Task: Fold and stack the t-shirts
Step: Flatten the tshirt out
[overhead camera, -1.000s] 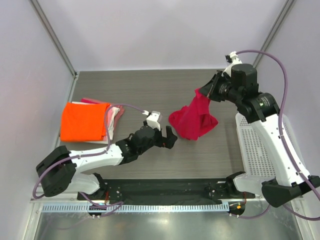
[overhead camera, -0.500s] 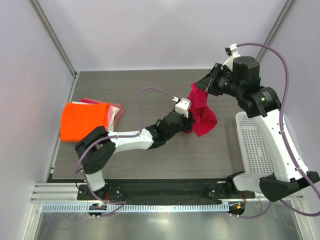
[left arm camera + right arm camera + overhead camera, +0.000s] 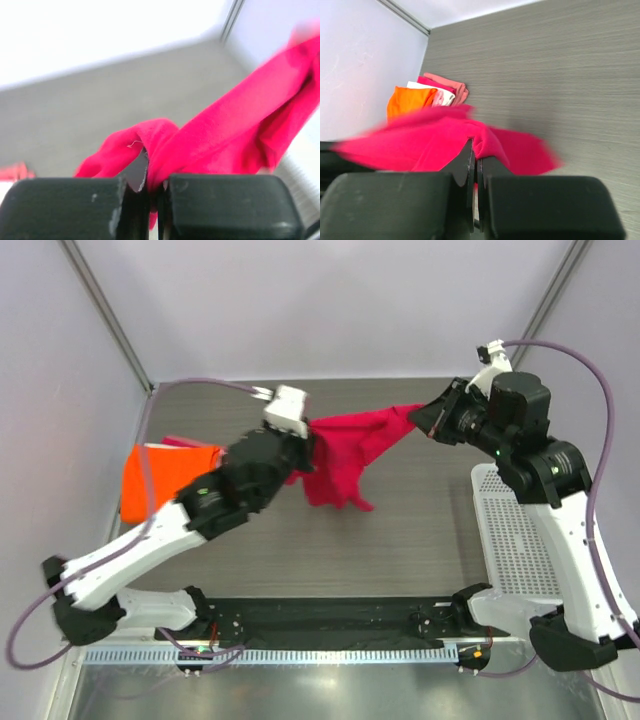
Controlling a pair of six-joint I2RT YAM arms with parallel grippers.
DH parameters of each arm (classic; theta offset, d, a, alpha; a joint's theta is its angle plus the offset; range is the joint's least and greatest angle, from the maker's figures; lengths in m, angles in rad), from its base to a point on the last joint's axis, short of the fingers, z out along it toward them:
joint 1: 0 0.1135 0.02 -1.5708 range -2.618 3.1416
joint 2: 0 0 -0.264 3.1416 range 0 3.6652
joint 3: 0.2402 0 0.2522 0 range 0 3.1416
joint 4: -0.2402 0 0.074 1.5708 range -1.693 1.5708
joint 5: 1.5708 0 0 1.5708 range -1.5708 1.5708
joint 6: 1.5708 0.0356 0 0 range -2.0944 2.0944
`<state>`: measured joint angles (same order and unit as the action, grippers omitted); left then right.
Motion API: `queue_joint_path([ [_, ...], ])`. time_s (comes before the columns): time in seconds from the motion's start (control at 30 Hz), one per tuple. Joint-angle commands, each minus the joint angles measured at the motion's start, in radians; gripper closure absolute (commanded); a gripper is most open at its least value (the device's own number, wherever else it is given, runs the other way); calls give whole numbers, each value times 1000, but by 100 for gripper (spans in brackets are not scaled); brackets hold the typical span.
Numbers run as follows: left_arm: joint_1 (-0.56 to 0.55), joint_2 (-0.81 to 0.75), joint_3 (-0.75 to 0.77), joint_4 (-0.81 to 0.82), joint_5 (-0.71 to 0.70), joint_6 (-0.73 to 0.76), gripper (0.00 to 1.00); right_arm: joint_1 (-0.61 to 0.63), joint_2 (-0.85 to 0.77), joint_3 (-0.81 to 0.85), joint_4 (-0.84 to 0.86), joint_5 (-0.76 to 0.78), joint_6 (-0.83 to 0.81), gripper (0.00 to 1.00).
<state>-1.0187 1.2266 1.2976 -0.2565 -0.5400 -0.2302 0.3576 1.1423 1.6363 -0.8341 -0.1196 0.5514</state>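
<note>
A crimson-red t-shirt (image 3: 348, 452) hangs stretched in the air between both grippers above the middle of the table. My left gripper (image 3: 305, 440) is shut on its left end; in the left wrist view the red cloth (image 3: 235, 135) is pinched between the jaws. My right gripper (image 3: 428, 418) is shut on its right end, and the right wrist view shows the cloth (image 3: 425, 142) clamped at the jaws. A folded orange t-shirt (image 3: 158, 480) lies at the table's left on top of pale pink and white folded cloth (image 3: 442, 90).
A white lattice basket (image 3: 515, 540) sits along the table's right edge beneath the right arm. Pale walls and a metal post (image 3: 110, 325) close in the back and left. The dark wood-grain tabletop (image 3: 400, 540) lies under the hanging shirt.
My left gripper reached the red shirt, shut on it and lifted up and to the left. The right gripper moved only a little, so the bunched shirt now spreads out between the two.
</note>
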Motion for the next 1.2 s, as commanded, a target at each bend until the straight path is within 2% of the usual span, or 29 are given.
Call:
queue_joint_path([
  [0.0,11,-92,181,-177,-31,60,100,-3,-72,-15,29,58,-13,99],
  [0.07,43,-44,239,-202,-2,97,100,-3,-87,-24,29,63,-7,99],
  [0.1,113,-1,268,-216,35,92,100,-3,-99,-30,29,60,1,99],
  [0.2,265,173,327,-219,305,23,100,-3,-127,-67,32,60,18,99],
  [0.27,298,308,312,-141,391,-7,93,-3,-144,-119,47,66,27,99],
  [0.3,305,354,312,-123,470,-6,64,-3,-150,-142,49,73,30,99],
  [0.33,305,457,318,-121,500,-8,39,-3,-164,-164,53,80,38,99],
  [0.37,305,500,359,-142,512,-44,21,-3,-170,-214,55,84,41,99],
  [0.4,304,546,383,-177,484,-67,12,-3,-176,-242,56,93,45,99],
  [0.43,304,571,394,-226,459,-86,11,-3,-193,-272,56,100,48,99],
  [0.47,302,564,335,-211,442,-118,10,-3,-202,-342,61,107,53,99],
  [0.53,301,506,226,-115,414,-148,4,-3,-220,-420,69,159,58,99],
  [0.57,301,428,176,-89,405,-167,1,-3,-237,-496,70,175,62,99],
  [0.6,301,395,90,-73,394,-181,0,-5,-245,-533,75,190,64,99],
  [0.77,301,226,-81,-162,316,-274,1,-3,-323,-749,131,268,91,99],
  [0.87,301,128,-222,-168,223,-323,1,-5,-361,-820,138,317,113,99],
  [0.93,302,90,-305,-138,174,-342,5,-5,-398,-848,145,331,128,99],
  [1.03,338,131,-324,-115,170,-354,19,-5,-434,-888,161,330,134,99],
  [1.1,365,184,-275,-136,164,-354,27,-5,-440,-897,161,324,137,99],
  [1.17,385,276,-212,-177,143,-354,28,-5,-446,-902,161,318,136,99],
])
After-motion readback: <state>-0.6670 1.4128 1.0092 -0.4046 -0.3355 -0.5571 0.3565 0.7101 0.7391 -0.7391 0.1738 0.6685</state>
